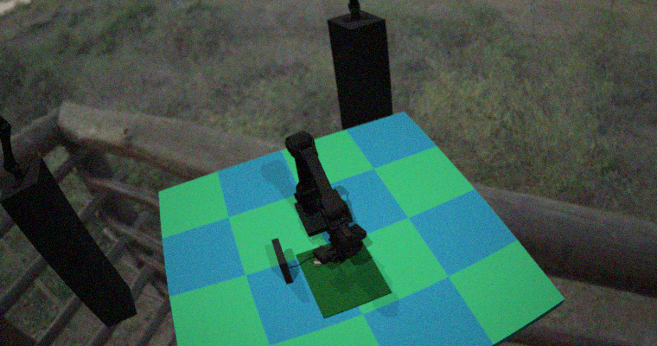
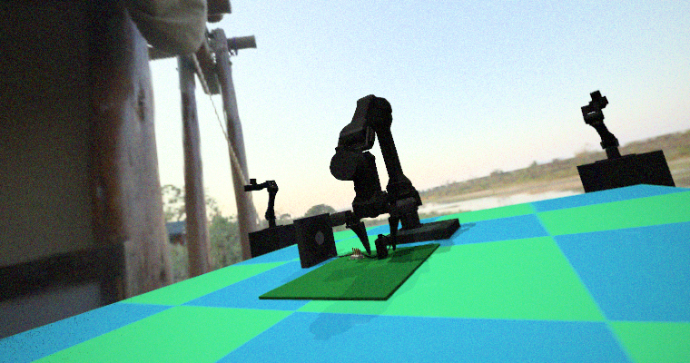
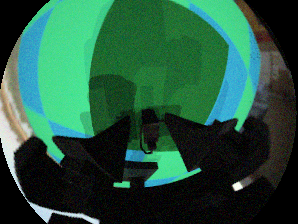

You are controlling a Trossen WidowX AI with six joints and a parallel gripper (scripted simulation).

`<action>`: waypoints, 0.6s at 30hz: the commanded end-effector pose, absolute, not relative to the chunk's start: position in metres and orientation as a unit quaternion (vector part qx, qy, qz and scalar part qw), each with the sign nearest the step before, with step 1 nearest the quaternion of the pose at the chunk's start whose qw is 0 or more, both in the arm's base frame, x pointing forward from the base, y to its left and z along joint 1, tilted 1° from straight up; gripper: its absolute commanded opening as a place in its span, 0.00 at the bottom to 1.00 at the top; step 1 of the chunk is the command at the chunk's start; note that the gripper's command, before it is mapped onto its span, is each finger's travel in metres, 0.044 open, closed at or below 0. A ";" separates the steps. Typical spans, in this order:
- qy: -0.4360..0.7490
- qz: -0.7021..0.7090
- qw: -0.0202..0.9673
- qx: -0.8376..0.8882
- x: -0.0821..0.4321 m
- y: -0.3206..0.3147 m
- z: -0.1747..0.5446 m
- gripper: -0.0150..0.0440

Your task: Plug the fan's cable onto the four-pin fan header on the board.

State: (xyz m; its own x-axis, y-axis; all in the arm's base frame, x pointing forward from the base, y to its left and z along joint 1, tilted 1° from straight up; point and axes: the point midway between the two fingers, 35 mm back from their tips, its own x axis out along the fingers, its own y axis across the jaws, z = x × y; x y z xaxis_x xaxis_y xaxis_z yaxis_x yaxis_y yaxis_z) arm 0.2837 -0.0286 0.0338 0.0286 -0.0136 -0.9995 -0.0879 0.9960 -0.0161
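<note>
The black plug [image 2: 381, 247] [image 3: 150, 132] stands upright on the green board [image 1: 351, 292] [image 2: 338, 287] [image 3: 145, 30]. My gripper [image 2: 380, 251] [image 3: 148, 116] is partly open, with one finger on each side of the plug and gaps still showing beside it. In the top view the arm hides the plug. The pale four-pin header [image 1: 317, 262] [image 2: 355, 256] stands bare on the board near its fan-side edge, just outside one finger; the wrist view does not show it. The thin dark cable [image 1: 301, 264] runs from the fan [image 1: 282, 261] [image 2: 309, 242] toward the plug.
The fan stands upright on the checkered table [image 1: 427, 256] [image 2: 458, 283] beside the board. The arm's base [image 2: 425, 231] is behind the board. Two black pedestals [image 1: 363, 67] [image 1: 68, 246] with small arms stand beyond the table.
</note>
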 end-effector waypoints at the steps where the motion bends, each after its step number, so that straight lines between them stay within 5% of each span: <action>1: 0.696 0.026 0.717 -0.036 0.284 -0.029 0.034 0.51; 7: 0.696 0.026 0.717 -0.036 0.284 -0.029 0.034 0.25; 18: 0.698 0.024 0.715 -0.038 0.283 -0.028 0.084 0.25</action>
